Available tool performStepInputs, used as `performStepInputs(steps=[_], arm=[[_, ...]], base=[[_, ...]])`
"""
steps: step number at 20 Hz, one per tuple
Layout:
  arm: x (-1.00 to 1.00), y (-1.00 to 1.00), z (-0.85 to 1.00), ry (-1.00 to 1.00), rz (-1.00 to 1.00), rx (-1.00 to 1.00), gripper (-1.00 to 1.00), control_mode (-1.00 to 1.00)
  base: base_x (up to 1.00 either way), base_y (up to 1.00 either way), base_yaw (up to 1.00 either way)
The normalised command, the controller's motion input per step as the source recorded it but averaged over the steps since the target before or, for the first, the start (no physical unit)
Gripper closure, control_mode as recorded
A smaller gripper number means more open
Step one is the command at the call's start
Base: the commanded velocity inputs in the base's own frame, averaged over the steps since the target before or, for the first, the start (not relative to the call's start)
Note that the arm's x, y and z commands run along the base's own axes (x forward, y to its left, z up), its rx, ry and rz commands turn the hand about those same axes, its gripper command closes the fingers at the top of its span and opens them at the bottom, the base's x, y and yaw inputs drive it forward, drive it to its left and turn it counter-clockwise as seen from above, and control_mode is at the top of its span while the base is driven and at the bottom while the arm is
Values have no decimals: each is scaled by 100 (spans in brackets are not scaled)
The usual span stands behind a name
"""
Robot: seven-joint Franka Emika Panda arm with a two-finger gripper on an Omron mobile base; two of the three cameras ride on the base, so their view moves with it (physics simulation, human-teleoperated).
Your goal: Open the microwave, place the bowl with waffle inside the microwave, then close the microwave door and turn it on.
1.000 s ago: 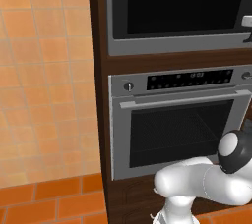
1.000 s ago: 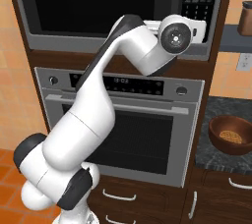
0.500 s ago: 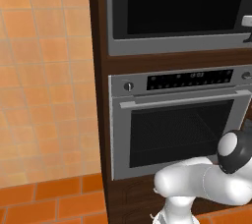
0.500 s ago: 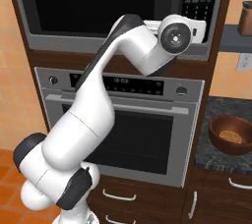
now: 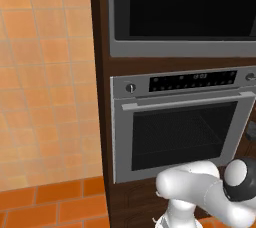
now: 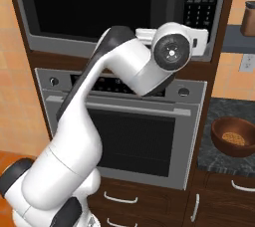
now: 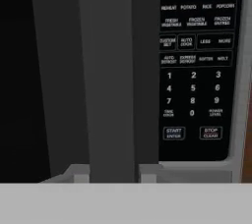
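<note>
We can read a fair bit off the microwave (image 7: 123,70) keypad (image 7: 194,78) in the hand view: digits 1 to 9 plus 0, then START and STOP/CLEAR on the bottom buttons. Up top it says SENSOR TOUCH, with REHEAT, POTATO, RICE, POPCORN under it. Most of the smaller buttons are readable for us. The oven (image 5: 185,122) display strip isn't legible.

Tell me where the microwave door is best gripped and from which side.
Grip the microwave door by its handle, the tall narrow vertical bar at the door's right edge beside the keypad. Come straight in from the front with one finger on each side of the bar. The flat glass offers no purchase. The gripper sits there, closed around the handle.
</note>
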Motion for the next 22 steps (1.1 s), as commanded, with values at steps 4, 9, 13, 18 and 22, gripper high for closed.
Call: performStepInputs(steps=[4, 9, 13, 18, 22], arm=[[-100, 0, -1, 0, -2, 0, 100, -100], [-100, 4, -2, 1, -3, 0, 100, -100], [-100, 23, -6, 0, -3, -2, 100, -100], [-100, 55, -11, 0, 0, -7, 100, -100], [-81, 70, -11, 0, 0, -10, 100, -100]], base=[[0, 0, 0], [0, 0, 0], [0, 0, 0], [0, 0, 0], [0, 0, 0]])
